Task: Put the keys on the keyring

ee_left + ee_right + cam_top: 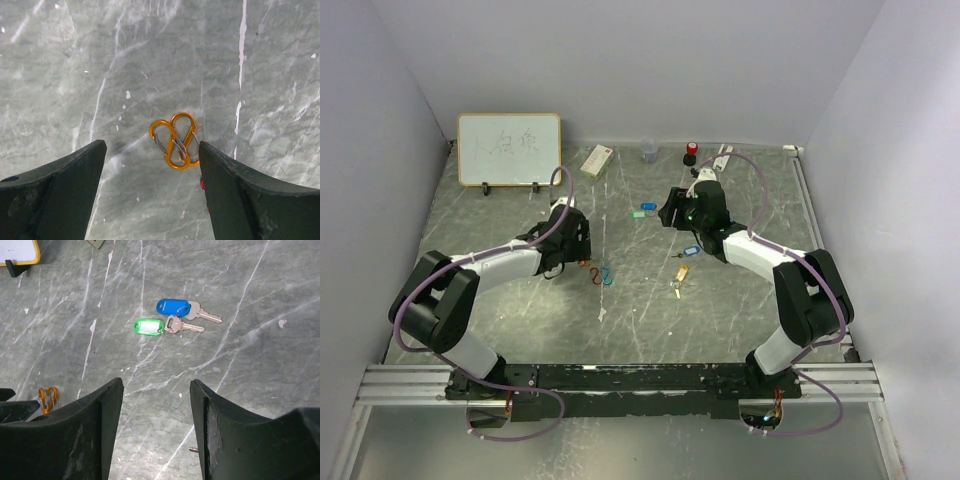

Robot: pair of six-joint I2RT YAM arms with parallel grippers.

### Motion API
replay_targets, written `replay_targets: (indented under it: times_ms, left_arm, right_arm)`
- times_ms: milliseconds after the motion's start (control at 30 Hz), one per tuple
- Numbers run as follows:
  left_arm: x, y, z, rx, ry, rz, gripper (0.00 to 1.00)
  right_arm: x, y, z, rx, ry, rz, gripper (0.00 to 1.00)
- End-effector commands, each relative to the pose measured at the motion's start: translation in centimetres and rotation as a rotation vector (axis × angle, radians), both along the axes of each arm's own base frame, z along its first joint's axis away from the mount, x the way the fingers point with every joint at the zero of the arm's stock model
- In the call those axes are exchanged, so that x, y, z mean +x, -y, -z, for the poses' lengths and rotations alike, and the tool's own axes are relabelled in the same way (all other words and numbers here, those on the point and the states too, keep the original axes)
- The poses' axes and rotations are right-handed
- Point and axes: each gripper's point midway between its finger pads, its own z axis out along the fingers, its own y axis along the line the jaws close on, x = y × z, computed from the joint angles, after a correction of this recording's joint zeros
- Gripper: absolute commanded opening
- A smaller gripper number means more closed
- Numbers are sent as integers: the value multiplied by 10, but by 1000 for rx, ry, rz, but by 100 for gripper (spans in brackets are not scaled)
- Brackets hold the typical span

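Desk (650, 320): grey marbled top with white streaks and scuffs all over. Plain pale walls (380, 120) box it in on three sides. An aluminium rail (410, 380) along the 6 o'clock edge carries both arm bases.

Writing: a whiteboard (509, 148) with a yellow frame is propped at 11 o'clock in the top view. It has faint grey strokes that I can't read. A small cream-and-red box (597, 160) sits just at its 3 o'clock, label too small to read. A clear cup (648, 150) and a red-and-black cap-like item (691, 152) stand along the 12 o'clock edge.

Keys: four visible, all flat on the desk.
- The blue-tagged key (173, 306) and green-tagged key (148, 326) lie side by side mid-desk. Their silver blades point to 3–4 o'clock in the right wrist view. The green tag has a white insert with no text I can make out.
- A second blue-tagged key (691, 251) and a yellow-gold-tagged key (680, 275) sit at 5 o'clock of that pair.

Left claw (151, 145): fingers spread wide, nothing gripped. It is above two overlapping orange carabiner clips (175, 140) lying on the desk. Red and teal clips (604, 275) lie just at their 3–4 o'clock in the top view.

Right claw (156, 382): fingers apart, empty. The blue/green pair is at its 9 o'clock, well apart from the fingers.
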Motion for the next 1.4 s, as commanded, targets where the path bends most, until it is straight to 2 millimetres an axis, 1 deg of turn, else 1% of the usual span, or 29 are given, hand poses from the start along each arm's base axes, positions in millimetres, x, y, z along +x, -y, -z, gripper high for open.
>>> replay_targets:
  times_ms: [0, 333, 533, 633, 767, 900, 1133, 1167, 1233, 1367]
  left_arm:
    - [-8, 10, 6, -54, -28, 28, 86]
    - [-15, 17, 23, -80, -75, 43, 85]
    - [-15, 14, 35, -49, -104, 33, 83]
    - [-14, 11, 38, -36, -105, 23, 80]
    - [-15, 11, 40, -31, -109, 21, 70]
    - [-15, 10, 41, -29, -105, 20, 68]
    - [-15, 7, 38, -21, -95, 17, 51]
    - [-15, 7, 38, -21, -94, 15, 44]
    - [-15, 6, 36, -20, -90, 15, 36]
    - [-14, 5, 33, -19, -77, 12, 35]
  right_arm:
    - [1, 2, -3, 1, 18, -2, 57]
    - [1, 4, -2, -3, 16, 2, 57]
    - [0, 4, -1, -6, 15, 4, 57]
    - [0, 4, 0, -6, 14, 2, 57]
    - [0, 4, 0, -8, 12, 4, 57]
    - [0, 5, 1, -9, 12, 5, 57]
    - [0, 5, 1, -8, 10, 5, 57]
    - [0, 5, 1, -8, 10, 5, 57]
    - [0, 5, 1, -7, 12, 4, 57]
    - [0, 4, 1, -6, 10, 4, 57]
